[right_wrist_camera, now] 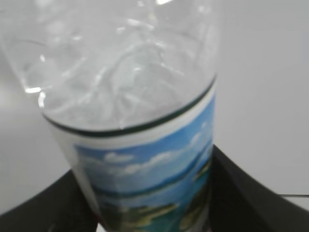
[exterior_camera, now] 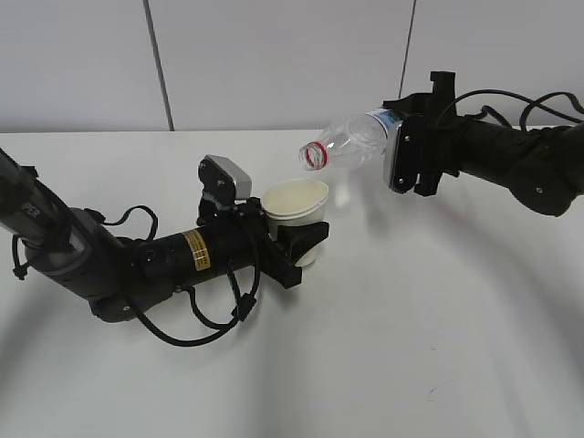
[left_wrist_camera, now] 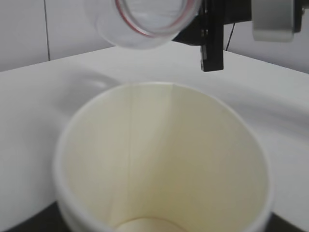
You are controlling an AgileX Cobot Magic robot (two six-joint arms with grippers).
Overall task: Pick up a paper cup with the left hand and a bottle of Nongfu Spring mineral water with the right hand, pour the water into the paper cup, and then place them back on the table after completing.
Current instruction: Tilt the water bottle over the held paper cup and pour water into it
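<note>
My left gripper [exterior_camera: 297,245] is shut on a white paper cup [exterior_camera: 297,203] and holds it upright, slightly tilted, just above the table [exterior_camera: 411,347]. The cup fills the left wrist view [left_wrist_camera: 164,164] and looks empty inside. My right gripper [exterior_camera: 408,157] is shut on a clear plastic water bottle [exterior_camera: 351,143] with a blue label and red neck ring. The bottle is tipped almost horizontal, with its open mouth [left_wrist_camera: 150,14] above the right part of the cup's rim. In the right wrist view the bottle [right_wrist_camera: 135,121] sits between the black fingers [right_wrist_camera: 241,188]. No water stream shows.
A white panelled wall [exterior_camera: 274,64] runs behind the table. A small dark scuff mark [exterior_camera: 432,392] lies on the tabletop at the front right. Loose black cables [exterior_camera: 210,315] hang from my left arm onto the table.
</note>
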